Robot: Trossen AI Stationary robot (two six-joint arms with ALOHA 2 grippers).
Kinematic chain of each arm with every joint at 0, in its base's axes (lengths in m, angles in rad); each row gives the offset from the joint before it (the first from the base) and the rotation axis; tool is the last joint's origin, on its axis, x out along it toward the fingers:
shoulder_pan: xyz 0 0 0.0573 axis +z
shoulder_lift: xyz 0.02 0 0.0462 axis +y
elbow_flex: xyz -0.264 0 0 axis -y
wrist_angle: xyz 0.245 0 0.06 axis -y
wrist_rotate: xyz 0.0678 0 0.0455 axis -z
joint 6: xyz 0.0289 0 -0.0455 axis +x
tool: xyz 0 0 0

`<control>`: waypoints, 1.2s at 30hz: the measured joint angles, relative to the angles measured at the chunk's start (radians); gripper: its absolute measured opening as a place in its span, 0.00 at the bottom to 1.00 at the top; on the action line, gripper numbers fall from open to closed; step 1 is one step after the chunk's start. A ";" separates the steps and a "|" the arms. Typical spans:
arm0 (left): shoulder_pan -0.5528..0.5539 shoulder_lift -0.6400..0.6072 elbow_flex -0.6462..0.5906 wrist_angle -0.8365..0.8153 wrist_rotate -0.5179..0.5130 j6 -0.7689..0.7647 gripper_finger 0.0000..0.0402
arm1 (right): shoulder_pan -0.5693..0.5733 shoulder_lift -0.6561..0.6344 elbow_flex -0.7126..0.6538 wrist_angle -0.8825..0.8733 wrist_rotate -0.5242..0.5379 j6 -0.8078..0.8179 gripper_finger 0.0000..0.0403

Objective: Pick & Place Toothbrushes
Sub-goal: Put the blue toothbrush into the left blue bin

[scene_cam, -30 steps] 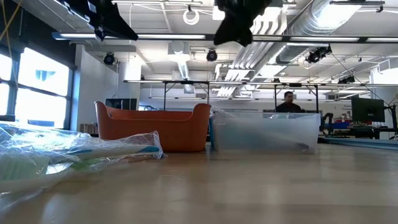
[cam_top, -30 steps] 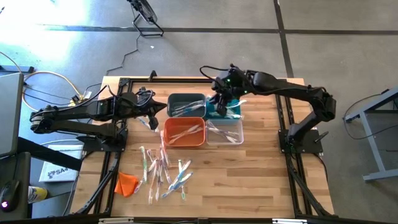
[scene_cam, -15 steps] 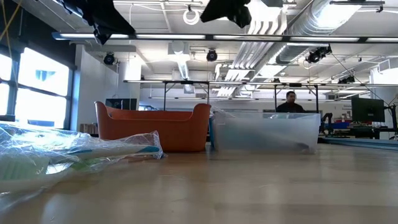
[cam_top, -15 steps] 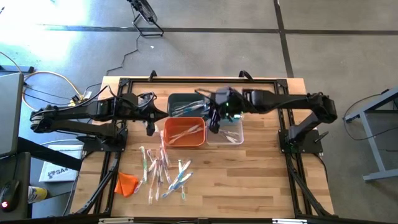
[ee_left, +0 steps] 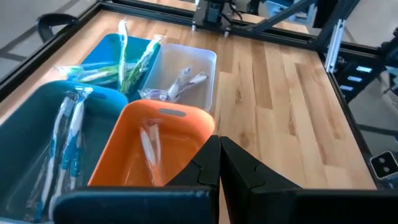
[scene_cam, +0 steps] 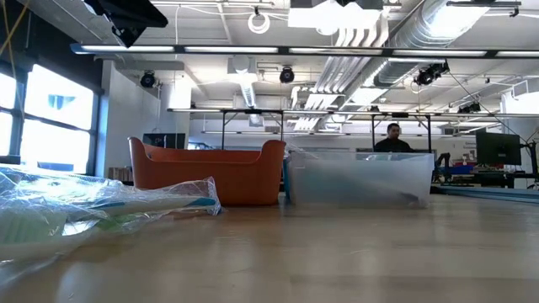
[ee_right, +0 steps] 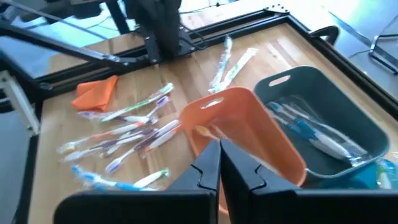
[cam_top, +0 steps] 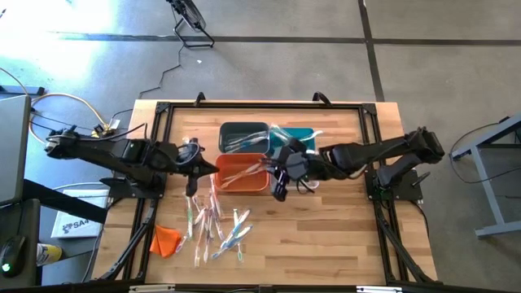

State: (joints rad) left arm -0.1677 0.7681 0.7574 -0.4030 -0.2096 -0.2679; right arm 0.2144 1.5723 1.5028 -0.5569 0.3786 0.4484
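Observation:
Several wrapped toothbrushes (cam_top: 213, 224) lie loose on the wood near the table's near edge, also seen in the right wrist view as toothbrushes (ee_right: 130, 130). More lie inside the dark grey bin (cam_top: 244, 137), teal bin (cam_top: 299, 135), orange bin (cam_top: 240, 172) and clear bin (ee_left: 180, 74). My left gripper (cam_top: 193, 169) hovers shut, left of the orange bin, holding nothing. My right gripper (cam_top: 281, 185) hovers shut at the orange bin's near right corner, above the clear bin, also holding nothing. The shut fingers show as left gripper (ee_left: 219, 163) and right gripper (ee_right: 219, 165).
An orange cloth lump (cam_top: 165, 240) lies at the near left, beside the loose pile. The four bins stand together in a block at the table's far middle. Bare wood stretches along the right half (cam_top: 334, 236). A person (scene_cam: 392, 139) sits far back in the room.
My right gripper has swung from above the teal bin toward the near edge and leftward, crossing the clear bin to the orange bin's near right corner. My left gripper has drifted a little toward the near edge. In the low view both arms have risen toward the picture's top.

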 joint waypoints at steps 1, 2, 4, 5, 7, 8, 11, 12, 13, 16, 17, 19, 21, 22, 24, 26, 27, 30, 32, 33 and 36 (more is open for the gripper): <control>-0.020 0.001 0.000 0.000 -0.023 -0.012 0.00 | 0.009 0.000 0.000 -0.002 0.000 0.000 0.01; -0.039 0.002 0.000 0.000 -0.044 -0.023 0.00 | 0.018 0.000 0.000 -0.008 0.000 0.000 0.01; -0.074 0.007 0.000 0.001 -0.085 -0.038 0.00 | 0.030 0.000 0.000 -0.028 0.000 -0.004 0.01; -0.093 0.012 0.000 0.003 -0.105 -0.047 0.00 | 0.034 0.000 0.000 -0.038 0.000 -0.004 0.01; -0.127 0.025 0.000 0.004 -0.151 -0.066 0.00 | 0.039 -0.006 0.000 -0.072 0.000 -0.005 0.01; -0.143 0.036 0.000 0.005 -0.177 -0.083 0.00 | 0.041 -0.012 0.000 -0.090 -0.001 -0.004 0.01; -0.186 0.087 0.000 0.012 -0.256 -0.165 0.00 | 0.041 -0.024 0.000 -0.117 -0.011 -0.003 0.01; -0.198 0.109 0.000 0.012 -0.274 -0.193 0.00 | 0.042 -0.029 0.000 -0.133 -0.012 -0.004 0.01; -0.210 0.135 0.000 0.018 -0.283 -0.217 0.00 | 0.043 -0.031 0.000 -0.139 -0.015 -0.004 0.01; -0.241 0.219 0.000 0.040 -0.286 -0.286 0.00 | 0.045 -0.040 0.000 -0.136 -0.020 -0.004 0.00; -0.253 0.251 0.000 0.067 -0.286 -0.312 0.00 | 0.049 -0.045 0.000 -0.137 -0.022 -0.004 0.00; -0.276 0.306 0.000 0.120 -0.286 -0.351 0.00 | 0.052 -0.049 0.000 -0.127 -0.031 -0.004 0.00; -0.298 0.356 0.002 0.177 -0.283 -0.384 0.00 | 0.052 -0.050 0.000 -0.127 -0.038 0.001 0.00; -0.308 0.380 0.011 0.195 -0.282 -0.406 0.00 | 0.053 -0.049 0.000 -0.128 -0.040 0.010 0.00; -0.322 0.418 0.037 0.191 -0.280 -0.455 0.00 | 0.052 -0.047 0.000 -0.133 -0.046 0.030 0.00; -0.336 0.455 0.076 0.185 -0.280 -0.498 0.00 | 0.052 -0.048 0.000 -0.141 -0.051 0.036 0.00; -0.343 0.467 0.096 0.167 -0.280 -0.514 0.00 | 0.052 -0.048 0.000 -0.145 -0.056 0.037 0.00; -0.367 0.512 0.178 0.125 -0.294 -0.548 0.00 | 0.052 -0.047 0.000 -0.145 -0.068 0.028 0.00; -0.382 0.540 0.236 0.035 -0.315 -0.581 0.00 | 0.052 -0.048 0.000 -0.145 -0.068 0.027 0.00; -0.391 0.559 0.270 -0.008 -0.320 -0.606 0.00 | 0.052 -0.048 0.000 -0.148 -0.068 0.026 0.00; -0.399 0.613 0.367 -0.177 -0.312 -0.727 0.00 | 0.052 -0.047 0.000 -0.155 -0.068 0.020 0.00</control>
State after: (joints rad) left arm -0.5663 1.3809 1.1247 -0.5803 -0.5213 -0.9948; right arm 0.2668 1.5249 1.5024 -0.7119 0.3108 0.4684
